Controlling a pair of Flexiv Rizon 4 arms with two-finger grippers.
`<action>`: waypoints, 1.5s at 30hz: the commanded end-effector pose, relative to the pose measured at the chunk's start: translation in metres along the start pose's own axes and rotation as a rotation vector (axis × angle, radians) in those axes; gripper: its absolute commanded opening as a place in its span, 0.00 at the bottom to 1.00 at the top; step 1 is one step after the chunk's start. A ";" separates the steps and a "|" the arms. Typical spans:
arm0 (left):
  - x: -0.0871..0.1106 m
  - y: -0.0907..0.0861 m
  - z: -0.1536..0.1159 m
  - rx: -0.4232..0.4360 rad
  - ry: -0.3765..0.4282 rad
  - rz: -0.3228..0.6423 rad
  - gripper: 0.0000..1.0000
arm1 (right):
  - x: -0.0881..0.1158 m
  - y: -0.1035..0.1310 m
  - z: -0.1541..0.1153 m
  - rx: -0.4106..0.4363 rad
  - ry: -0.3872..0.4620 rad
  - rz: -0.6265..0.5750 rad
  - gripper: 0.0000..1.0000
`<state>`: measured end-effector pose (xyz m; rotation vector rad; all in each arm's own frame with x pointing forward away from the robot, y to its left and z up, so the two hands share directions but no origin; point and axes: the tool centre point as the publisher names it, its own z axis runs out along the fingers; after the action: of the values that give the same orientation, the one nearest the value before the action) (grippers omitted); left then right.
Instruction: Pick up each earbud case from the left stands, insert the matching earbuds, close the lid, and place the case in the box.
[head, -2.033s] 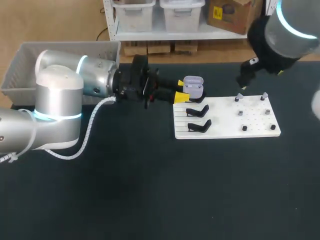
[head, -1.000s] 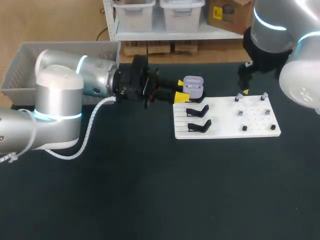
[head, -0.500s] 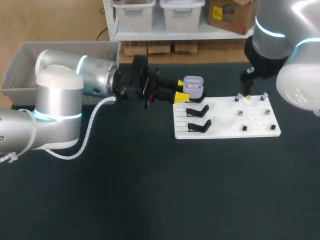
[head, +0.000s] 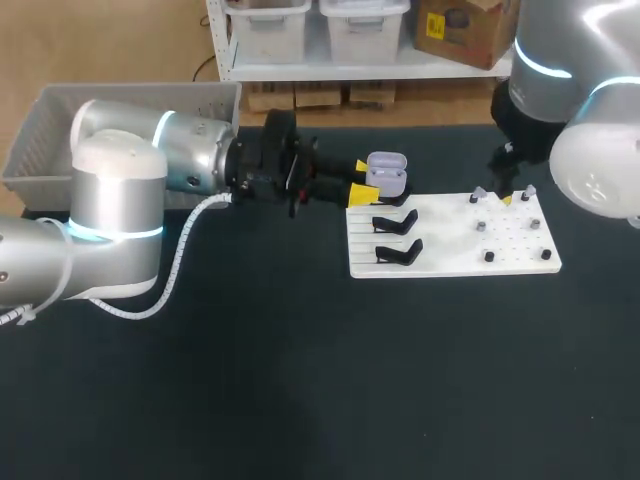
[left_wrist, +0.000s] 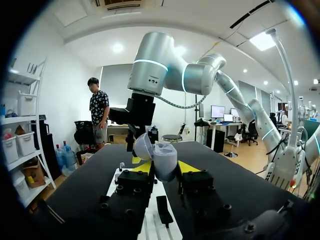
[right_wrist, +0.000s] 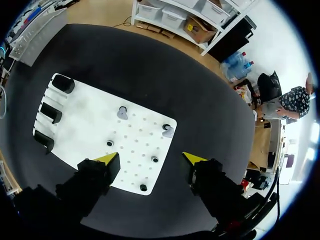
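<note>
since its lid stood open, the earbud case (head: 387, 173) looked ready to take its buds. the left gripper (left_wrist: 165, 167) clamped it from both sides at the far left corner of the white board (head: 450, 262), just beyond two empty stands (head: 397, 222), likely to steady it for loading. the right gripper (right_wrist: 151, 158) hung spread wide above the grey earbuds (right_wrist: 122, 113) on their pegs, seemingly lining up a pick. the box (head: 40, 140) sat well apart, behind the left arm.

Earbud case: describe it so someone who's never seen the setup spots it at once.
On the black table lies a white board. At its far left corner, the case sits between the yellow tips of the left gripper. It is the only pale lavender thing there, lid open; the two stands next to it are black and empty.
</note>
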<state>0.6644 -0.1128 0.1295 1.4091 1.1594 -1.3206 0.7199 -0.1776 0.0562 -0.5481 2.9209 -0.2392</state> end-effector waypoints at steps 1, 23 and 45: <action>0.001 0.000 0.000 -0.002 -0.002 0.002 0.00 | -0.002 -0.001 0.007 -0.005 0.008 -0.003 0.80; 0.001 0.000 0.000 -0.002 -0.002 0.002 0.00 | -0.010 -0.010 0.036 -0.003 0.029 0.031 0.47; 0.001 0.000 0.000 -0.002 -0.002 0.002 0.00 | -0.017 -0.017 0.048 0.009 0.031 0.068 0.40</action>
<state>0.6644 -0.1128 0.1295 1.4091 1.1594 -1.3206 0.7486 -0.1934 0.0160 -0.4474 2.9584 -0.2560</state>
